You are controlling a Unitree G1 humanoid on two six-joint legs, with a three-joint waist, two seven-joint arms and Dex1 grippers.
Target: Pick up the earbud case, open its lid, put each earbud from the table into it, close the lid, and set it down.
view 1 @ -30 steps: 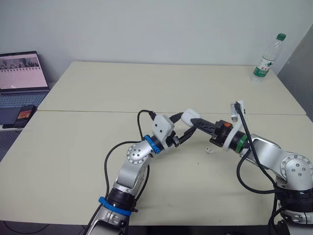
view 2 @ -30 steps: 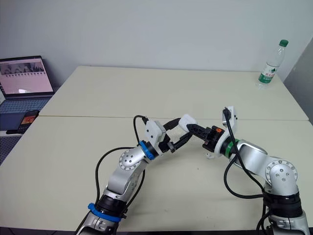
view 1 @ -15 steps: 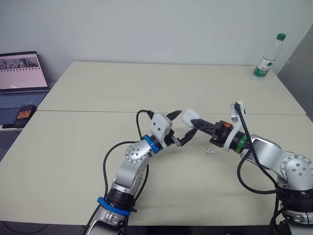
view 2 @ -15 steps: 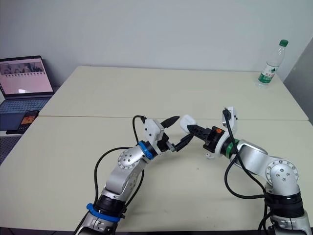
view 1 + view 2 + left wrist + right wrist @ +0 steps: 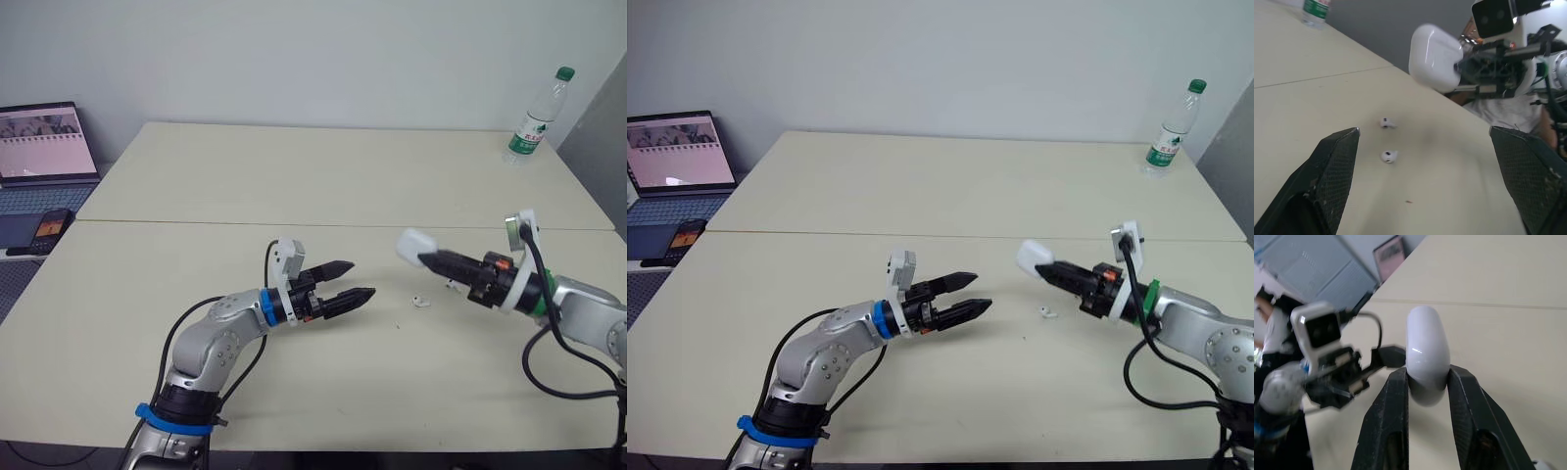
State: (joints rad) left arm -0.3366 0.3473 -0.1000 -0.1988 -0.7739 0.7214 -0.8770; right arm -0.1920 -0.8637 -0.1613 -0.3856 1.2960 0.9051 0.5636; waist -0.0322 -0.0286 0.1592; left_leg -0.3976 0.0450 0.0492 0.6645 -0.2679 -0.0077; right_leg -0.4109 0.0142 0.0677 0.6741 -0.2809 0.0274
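Pickup looks done: my right tool (image 5: 431, 258) is gripping the smooth white rounded plastic earbud case (image 5: 414, 243) above the pale beige surface (image 5: 294, 176), lid seemingly shut. My left tool (image 5: 359, 278) is gaping empty (two small white earbuds (image 5: 1389, 156) are lying loose, awaiting loading).

Left arm: bent at the elbow, with the forearm stretched out low over the desk (image 5: 196, 176) and pointed toward the right arm.
Left hand (image 5: 361, 278): held open, the two black fingers spread apart, nothing gripped between them.
Right arm: reached in from the right side, the forearm aimed toward the left arm.
Right hand (image 5: 428, 258): closed, both fingers pressed against the sides of the earbud case (image 5: 414, 243), which is carried at the fingertips above the desk.
Spacing: the two hands are only a short way apart, tips faced toward each other.
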